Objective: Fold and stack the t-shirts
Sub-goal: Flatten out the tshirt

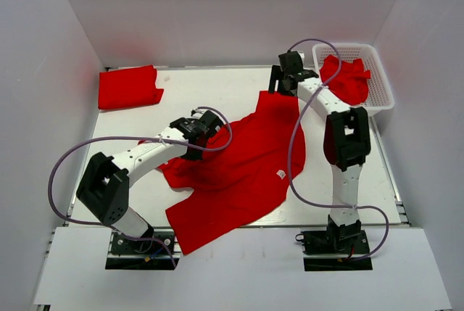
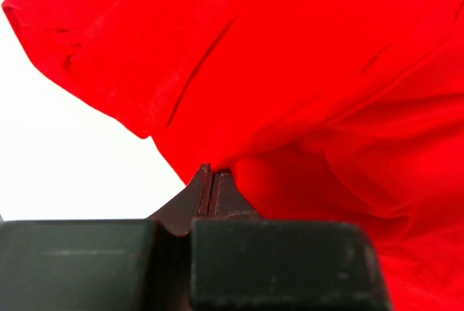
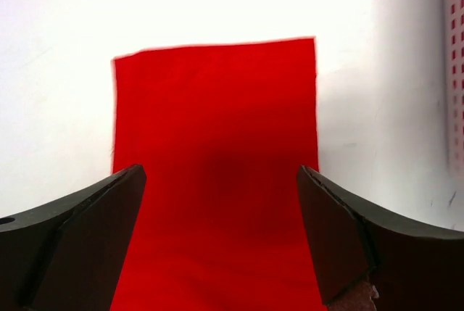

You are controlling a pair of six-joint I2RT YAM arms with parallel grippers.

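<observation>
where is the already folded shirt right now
In the top view the folded red t-shirt lies at the far left corner of the table, apart from the spread t-shirt in the middle.

A red shirt (image 1: 239, 169) is lying spread and rumpled across the middle of the white surface (image 1: 217, 86), its near corner reaching past the surface's near edge. The left arm (image 1: 145, 153) is reaching over the shirt's left edge. The right arm (image 1: 319, 97) is stretching to the shirt's far end, just beside a white basket (image 1: 380, 83) that is holding more red cloth (image 1: 346, 79). A folded shirt (image 1: 129, 88) is resting at the far left corner.
</observation>
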